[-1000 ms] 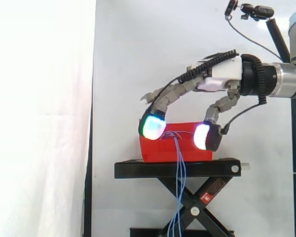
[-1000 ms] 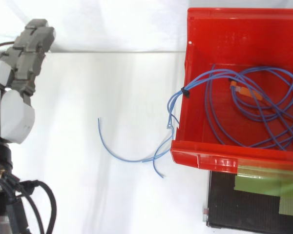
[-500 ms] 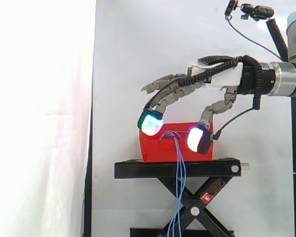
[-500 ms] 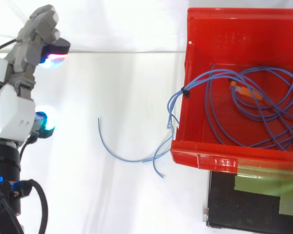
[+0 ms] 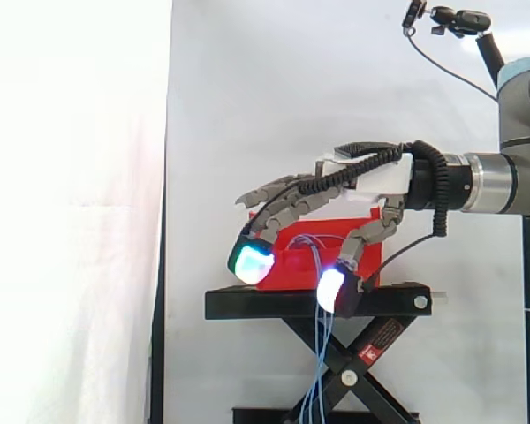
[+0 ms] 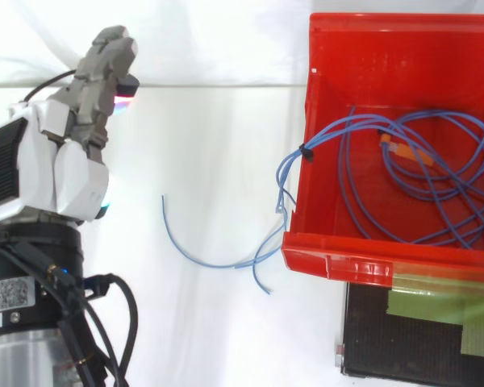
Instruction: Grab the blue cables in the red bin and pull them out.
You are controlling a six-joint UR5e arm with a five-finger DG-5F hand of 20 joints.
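Hand [image 5: 362,177] — fingers spread and loosely curved, nothing held; it hangs level with the red bin [image 6: 327,262], seemingly posed for a grasp. Blue cables [image 6: 305,151] — coiled inside the bin, one tied bundle draped over its wall, trailing past the black stand [image 5: 309,302].

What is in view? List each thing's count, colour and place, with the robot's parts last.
red bin: one, red, on the stand
blue cables: bundle, count unclear, blue, coiled in the bin, strands hanging over its wall
orange piece: one, orange, among the cables in the bin
stand: one, black, under the bin
tape: strips, green, on the stand's top
curtain: one, white, behind
camera: one, black, upper right of side view
robot hand: one, grey and white, open, holding nothing, apart from the cables
arm: one, silver-grey, behind the robot hand
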